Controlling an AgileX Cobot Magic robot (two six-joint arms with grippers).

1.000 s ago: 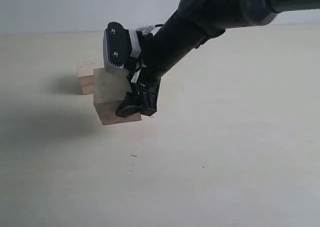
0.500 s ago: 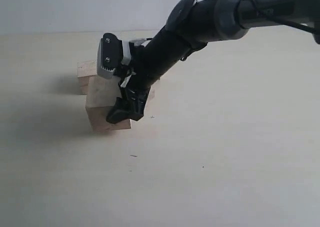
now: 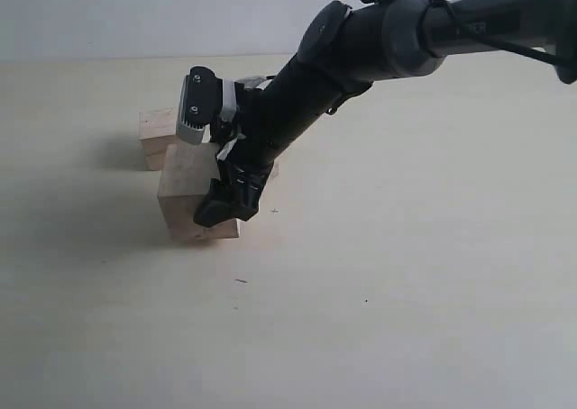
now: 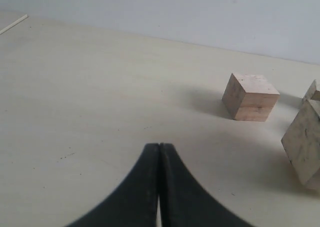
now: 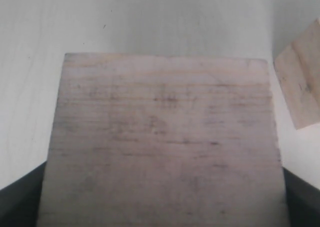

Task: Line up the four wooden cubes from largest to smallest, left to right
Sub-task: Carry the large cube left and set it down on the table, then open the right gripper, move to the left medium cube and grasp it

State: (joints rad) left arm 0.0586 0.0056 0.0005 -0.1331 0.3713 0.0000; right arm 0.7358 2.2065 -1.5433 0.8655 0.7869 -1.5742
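Right gripper [image 3: 222, 204] clamps the large wooden cube [image 3: 189, 188], left of the middle of the table [image 3: 406, 292].
Nearest, its jaws are spread wide on two opposite faces of the tilted cube, which is low over the table; contact with the surface is unclear. Just behind and apart from it, a smaller wooden cube [image 3: 155, 137] stands flat. The left gripper [image 4: 159, 182] has its fingers pressed together, holding nothing.

A pale, cream-coloured worktop [image 3: 433, 292] stretched across the scene, and a plain whitish wall [image 3: 108, 13] rose along its far edge. A few tiny dark specks [image 3: 241, 281] dotted its near middle. The left wrist view showed a thin pale strip [image 4: 14, 24] lying on it.
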